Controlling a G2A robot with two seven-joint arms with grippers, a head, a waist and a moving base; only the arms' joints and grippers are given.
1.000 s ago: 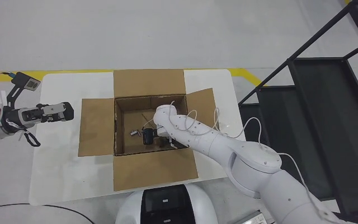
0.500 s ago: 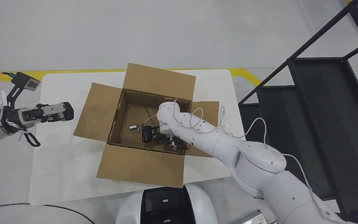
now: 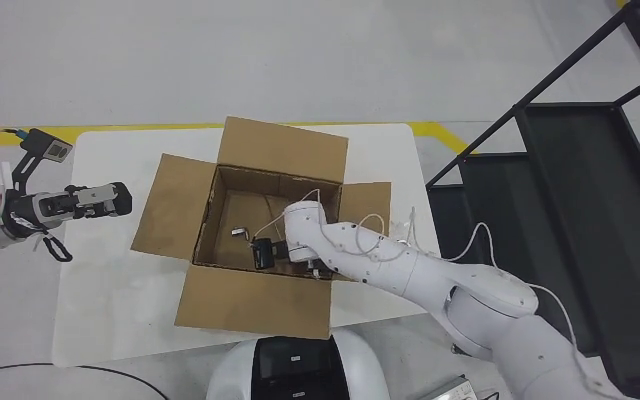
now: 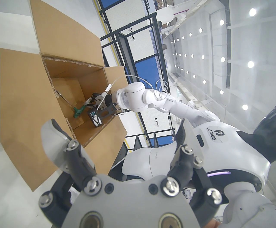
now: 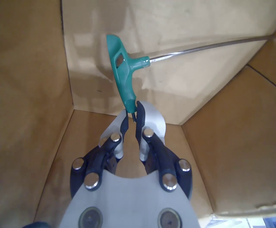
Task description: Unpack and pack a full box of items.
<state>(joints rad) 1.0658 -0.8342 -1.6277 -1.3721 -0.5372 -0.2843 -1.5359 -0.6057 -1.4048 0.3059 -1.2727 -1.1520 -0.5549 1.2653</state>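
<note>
An open cardboard box (image 3: 283, 149) stands skewed on the white table (image 3: 110, 290), flaps spread. My right gripper (image 3: 247, 238) is down inside it, shut on the end of a green T-handle hex key (image 5: 122, 68). The key's long steel shaft (image 5: 204, 48) lies across the box's floor. In the left wrist view the right gripper (image 4: 89, 104) and the green key (image 4: 77, 110) sit low in the box (image 4: 21, 86). My left gripper (image 3: 122, 200) hovers over the table's left edge, apart from the box, open with nothing between its fingers (image 4: 50, 131).
A black metal stair frame (image 3: 540, 180) stands to the right of the table. A yellow line (image 3: 440, 130) runs along the floor behind it. Bare tabletop lies between the left gripper and the box.
The box has turned clockwise on the table and shifted slightly. My right arm drew its wrist toward the box's near side, its gripper now shut on the key. The left arm kept still.
</note>
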